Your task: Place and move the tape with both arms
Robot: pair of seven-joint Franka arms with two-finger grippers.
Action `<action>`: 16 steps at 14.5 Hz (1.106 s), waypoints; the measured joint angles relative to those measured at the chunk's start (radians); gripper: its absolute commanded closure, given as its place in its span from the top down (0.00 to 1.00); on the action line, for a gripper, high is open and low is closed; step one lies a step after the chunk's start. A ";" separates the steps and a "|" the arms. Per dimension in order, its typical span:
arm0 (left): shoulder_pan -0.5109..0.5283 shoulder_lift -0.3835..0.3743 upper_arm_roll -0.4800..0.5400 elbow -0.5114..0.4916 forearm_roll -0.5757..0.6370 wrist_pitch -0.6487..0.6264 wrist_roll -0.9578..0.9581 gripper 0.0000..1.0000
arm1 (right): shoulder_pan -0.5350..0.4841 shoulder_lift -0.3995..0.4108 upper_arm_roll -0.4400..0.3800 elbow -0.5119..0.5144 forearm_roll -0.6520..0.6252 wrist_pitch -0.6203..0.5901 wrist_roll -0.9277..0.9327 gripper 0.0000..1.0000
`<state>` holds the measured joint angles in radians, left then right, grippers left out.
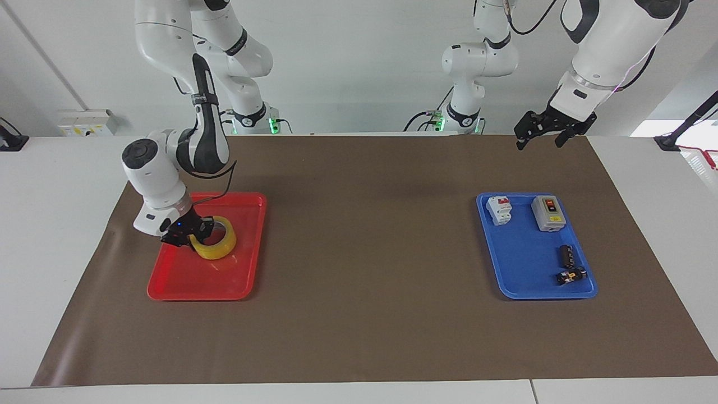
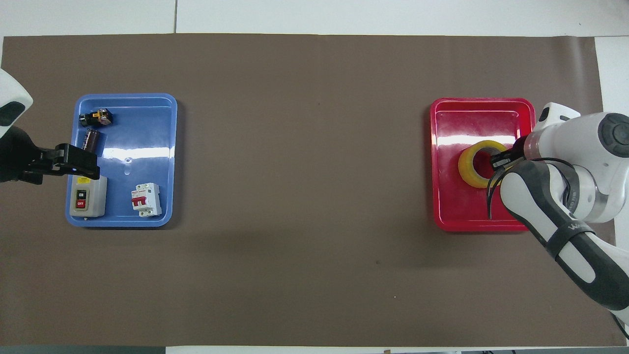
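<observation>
Right gripper (image 1: 188,235): clamped on the wall of the translucent yellow ring-shaped tape roll (image 1: 214,244), one finger inside the pale core, one outside; poised over the red plastic tray (image 1: 196,287).
Tape position: tilted, gripped side raised, lower edge at or just above the tray floor at the right arm's end of the table; contact with the floor cannot be told.
Left gripper (image 1: 543,130): fingers spread wide, nothing between them; held in the air over the brown mat (image 1: 364,235), near the blue plastic tray (image 1: 527,289); this arm is judged to be waiting.
Risk, slip: only one thin wall is pinched, so the roll could swing or drop if carried fast.
Risk, snag: the low edge could catch the red tray's rim and drag the tray.
Risk, handover: a hanging, tilted ring would be harder for the other gripper to take.
Count, tape rolls: one.
Count, trays: two, one red, one blue.
Count, blue tray contents: four, namely a white circuit breaker with red lever (image 1: 498,209), a grey on/off switch box (image 1: 548,213), a dark cylinder (image 1: 566,255), a small black part (image 1: 570,275).
</observation>
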<state>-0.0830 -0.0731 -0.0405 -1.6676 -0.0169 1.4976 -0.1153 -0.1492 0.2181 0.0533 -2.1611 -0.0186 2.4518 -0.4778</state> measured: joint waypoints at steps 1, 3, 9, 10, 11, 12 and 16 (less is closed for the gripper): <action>0.000 0.000 0.000 0.000 0.000 0.000 0.000 1.00 | 0.000 0.000 0.000 -0.007 0.000 0.000 0.000 0.16; 0.000 0.000 0.000 0.000 0.000 0.000 0.000 1.00 | 0.000 0.000 0.000 -0.014 0.000 0.000 0.000 1.00; 0.000 0.000 0.000 0.000 0.000 0.000 0.000 1.00 | -0.001 -0.025 0.000 -0.012 0.000 -0.005 0.000 1.00; 0.000 0.000 0.000 0.000 0.000 0.000 0.000 1.00 | -0.001 -0.036 0.000 -0.006 0.000 -0.022 0.000 1.00; 0.000 0.000 0.000 0.000 0.000 0.000 0.000 1.00 | -0.001 -0.053 0.000 0.009 0.002 -0.062 0.009 1.00; 0.000 0.000 0.000 0.000 0.000 0.000 0.000 1.00 | -0.001 -0.080 0.000 0.034 0.003 -0.128 0.046 1.00; 0.000 0.000 0.000 0.000 0.000 0.000 0.000 1.00 | 0.016 -0.210 0.002 0.159 0.000 -0.408 0.233 1.00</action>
<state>-0.0830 -0.0731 -0.0405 -1.6678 -0.0169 1.4976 -0.1153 -0.1333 0.0082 0.0553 -2.0026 -0.0191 2.0441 -0.2449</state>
